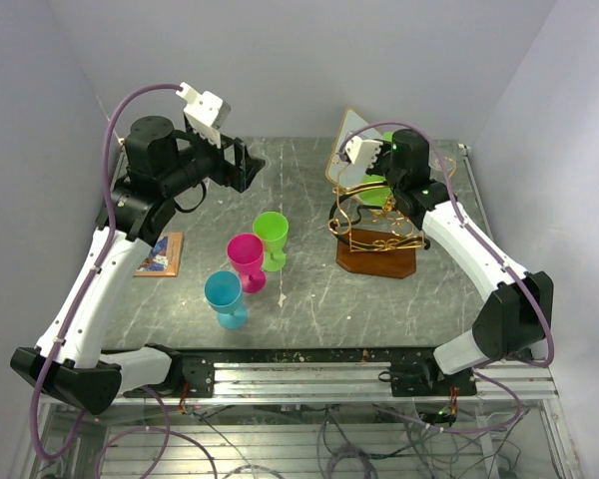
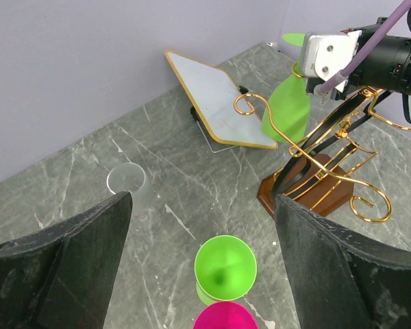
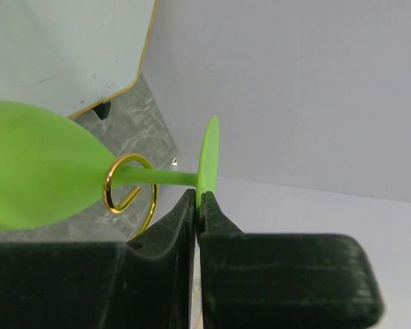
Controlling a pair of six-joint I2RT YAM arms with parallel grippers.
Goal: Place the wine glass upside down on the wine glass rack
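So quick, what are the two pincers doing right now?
Left pincer: open, holding nothing.
Right pincer: shut on the foot of the lime-green plastic wine glass.

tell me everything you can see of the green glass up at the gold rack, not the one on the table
It is a bright green wine glass, opaque and plastic-looking, with a rounded bowl, a thin stem and a flat round foot. The right claw is shut on the foot's rim. It is off the table, tipped with the bowl lower than the foot, at the wine glass rack; its stem crosses a gold curl, contact unclear.
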